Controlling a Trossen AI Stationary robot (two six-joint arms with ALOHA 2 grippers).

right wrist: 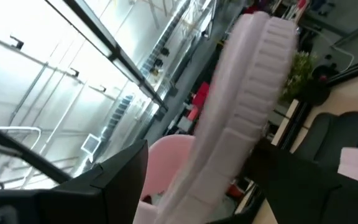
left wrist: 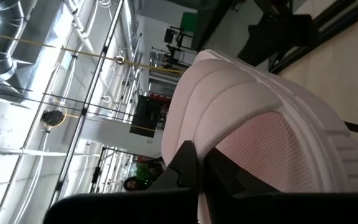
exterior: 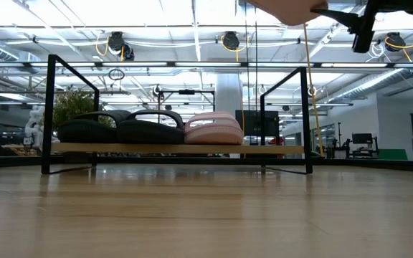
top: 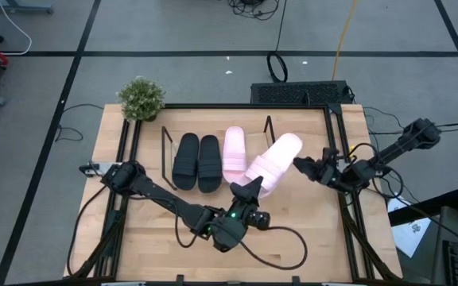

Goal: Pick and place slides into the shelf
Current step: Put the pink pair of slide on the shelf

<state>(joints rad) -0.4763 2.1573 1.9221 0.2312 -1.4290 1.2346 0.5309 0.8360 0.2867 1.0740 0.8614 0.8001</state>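
A pale pink slide point(top: 275, 163) hangs tilted above the shelf point(top: 165, 143), the left gripper point(top: 250, 189) clamped on its toe and the right gripper point(top: 307, 167) open around its heel.

- Even, bright overhead light in the high view; the worktop point(top: 308, 238) carries only soft, faint shadows.
- The low view is backlit by glaring ceiling strips; the near worktop is blurred.
- Both wrist views are washed out at the ceiling lights.
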